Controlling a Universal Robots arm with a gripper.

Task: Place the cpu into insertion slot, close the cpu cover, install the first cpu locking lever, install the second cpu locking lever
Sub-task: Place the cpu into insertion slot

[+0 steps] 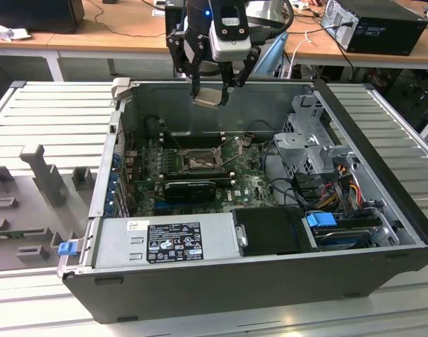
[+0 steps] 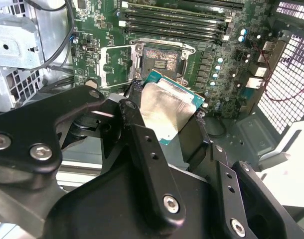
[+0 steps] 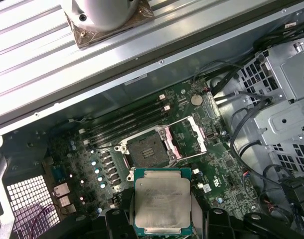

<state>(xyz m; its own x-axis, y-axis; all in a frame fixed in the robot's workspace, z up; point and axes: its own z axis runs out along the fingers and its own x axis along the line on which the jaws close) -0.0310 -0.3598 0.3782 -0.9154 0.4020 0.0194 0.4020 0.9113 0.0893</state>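
In the exterior view, the gripper point(image 1: 212, 86) hangs over the far wall of the open case point(image 1: 372, 151), its fingers closed on the cpu point(image 1: 208, 97). The chip is in the air, above and well apart from the slot point(image 1: 198, 161) on the motherboard point(image 1: 252, 184).

In the second wrist view, the fingers point(image 2: 133, 102) pinch the cpu point(image 2: 166, 107) by two opposite edges, silver face showing. The slot point(image 2: 162, 59) lies bare beyond it, and the cover point(image 2: 103, 64) is swung open to one side.

In the first wrist view, the cpu point(image 3: 162, 201) sits level between the fingers. It is short of the open slot point(image 3: 144, 149), and the cover point(image 3: 199, 133) is raised beside the slot.
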